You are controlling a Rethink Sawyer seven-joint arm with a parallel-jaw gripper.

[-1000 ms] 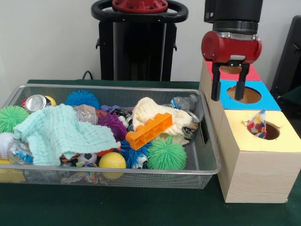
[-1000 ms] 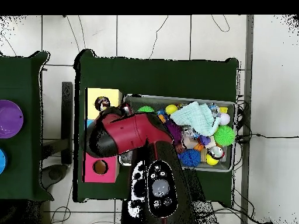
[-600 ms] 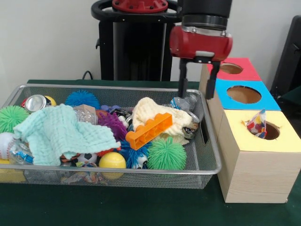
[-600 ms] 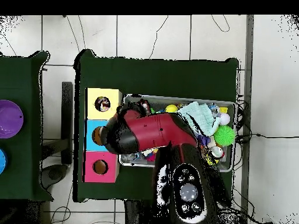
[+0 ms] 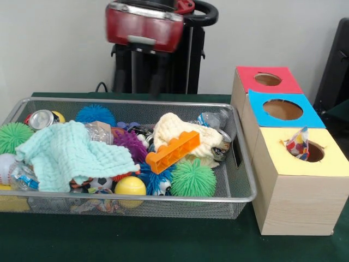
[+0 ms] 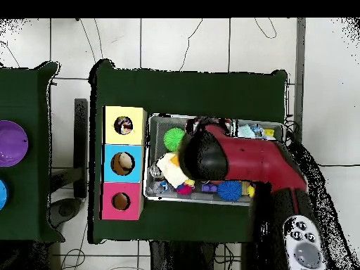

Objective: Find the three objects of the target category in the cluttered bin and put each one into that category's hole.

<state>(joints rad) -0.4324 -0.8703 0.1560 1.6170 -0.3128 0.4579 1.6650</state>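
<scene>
Hand: your hand point(image 5: 145, 76) hangs above the bin's far edge, blurred; two dark fingers point(image 5: 159, 73) show below the red wrist with a gap between them, but you cannot tell how wide it stands, and nothing shows between them.
Arm: from overhead the red arm point(image 6: 242, 158) covers the middle of the bin.
Bin: the wire bin point(image 5: 240, 164) sits on the green desk point(image 5: 163, 240), its right end just beside the boxes.
Contents: a mint cloth point(image 5: 71, 153) lies over the left half; an orange brick point(image 5: 173, 151) leans tilted on a cream cloth point(image 5: 180, 131) near the middle; a green spiky ball point(image 5: 193, 178) rests at the front edge, a yellow ball point(image 5: 130, 186) to its left; a can point(image 5: 41, 118) lies in the far left corner (on its side).
Boxes: three stand in a row at the desk's right edge: red box point(image 5: 267, 79) farthest, blue box point(image 5: 283, 109) between, yellow box point(image 5: 297, 158) nearest.
Holes: a patterned wrapper point(image 5: 298, 143) sticks up from the yellow box's hole, touching its rim.
</scene>
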